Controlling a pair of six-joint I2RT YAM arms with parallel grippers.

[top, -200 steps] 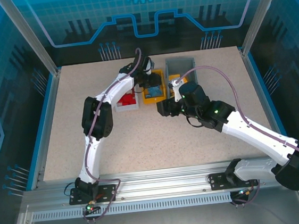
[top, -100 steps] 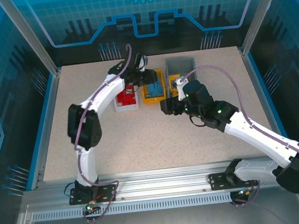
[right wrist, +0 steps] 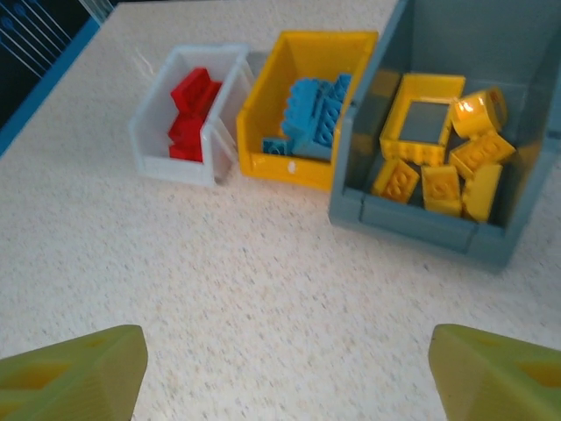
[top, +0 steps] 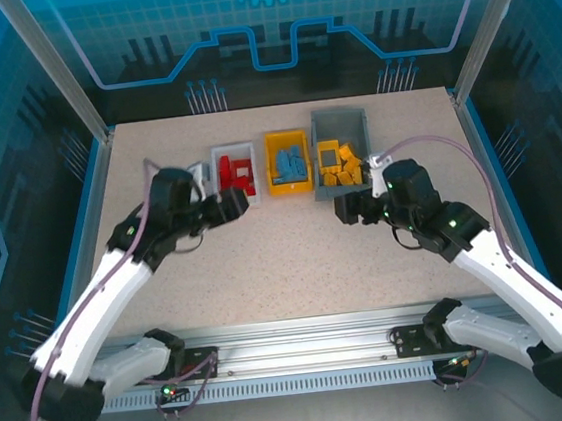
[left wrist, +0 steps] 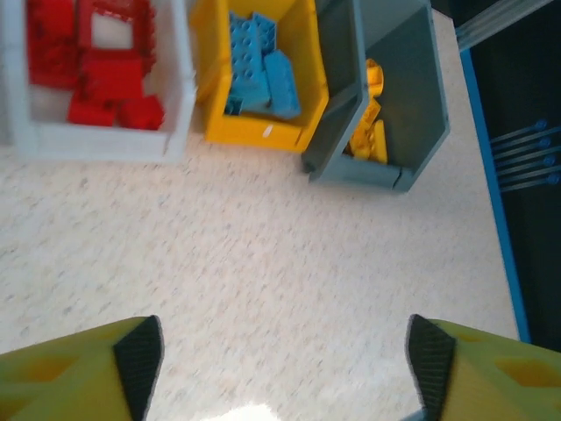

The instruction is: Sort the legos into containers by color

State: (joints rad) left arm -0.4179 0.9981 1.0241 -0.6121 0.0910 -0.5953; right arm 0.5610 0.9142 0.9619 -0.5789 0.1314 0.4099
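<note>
Both arms pulled back off the bins in the last second: the left one was reaching over the white and yellow bins and now sits high on its own side, and the right one backed away from the grey bin. Jaws went wide on both.

Every brick I can see is in a bin. red legos (left wrist: 96,83) lie ahead and left of the left claw (left wrist: 280,360), blue legos (left wrist: 263,70) straight ahead, yellow legos (left wrist: 372,132) ahead and right. From the right claw (right wrist: 285,368) the yellow ones are ahead-right and the red ahead-left.

Both claws are spread wide and hold nothing, with bare table (top: 266,262) between the fingers.

Step in hand, as I read it, is retreat and verify, so the sort looks done or nearly so. To do it well:
- keep the jaws open and back out level, clear of the bin rims
- sweep the wrist cams over the table for stragglers (spots under the arms are hidden from the top cam)

Bins, touching or nearly so in a row:
- white bin (left wrist: 88,145): red only, several bricks
- yellow bin (left wrist: 263,136): blue only, piled
- grey bin (right wrist: 412,219): yellow only, including an open square frame lying flat
</note>
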